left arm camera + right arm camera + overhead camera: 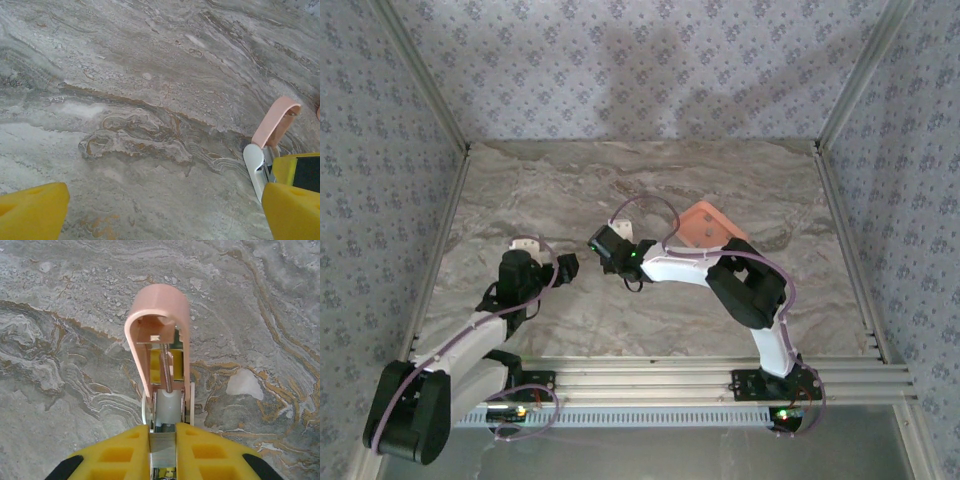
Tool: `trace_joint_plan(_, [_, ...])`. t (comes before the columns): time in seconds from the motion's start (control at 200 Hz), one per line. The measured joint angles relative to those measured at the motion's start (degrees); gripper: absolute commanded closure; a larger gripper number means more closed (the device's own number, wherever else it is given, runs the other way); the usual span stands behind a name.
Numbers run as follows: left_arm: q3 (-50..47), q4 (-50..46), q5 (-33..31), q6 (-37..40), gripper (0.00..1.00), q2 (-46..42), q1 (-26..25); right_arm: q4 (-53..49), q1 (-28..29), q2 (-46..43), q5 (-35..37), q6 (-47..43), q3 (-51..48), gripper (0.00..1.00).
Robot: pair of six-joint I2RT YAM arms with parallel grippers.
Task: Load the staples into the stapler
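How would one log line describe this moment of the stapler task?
right gripper: shut on stapler | pink lid: up, open | left gripper: open, empty, beside stapler | tray: partly hidden by right arm

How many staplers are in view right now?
1. The stapler, pink lid swung open, is clamped in the right gripper near the middle of the table. The right arm covers part of the pink tray, so another could be hidden there.
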Motion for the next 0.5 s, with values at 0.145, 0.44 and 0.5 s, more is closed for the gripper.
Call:
trace_joint_plan(0.145, [0.0,0.02,0.0,0.0,0.02,0.0,0.0,-0.37,0.0,0.0,0.0,0.37,-0.02,0.83])
trace_joint_plan(0.44, [0.0,0.46,0.0,0.0,0.02,0.7,0.0,-0.52,0.0,-0.02,0.0,0.31,-0.13,0.83])
trace_joint_plan(0.5, [0.0,0.46,0.0,0.0,0.02,0.7,0.0,-0.42,0.02,-0.15,0.0,0.09,-0.35,0.83])
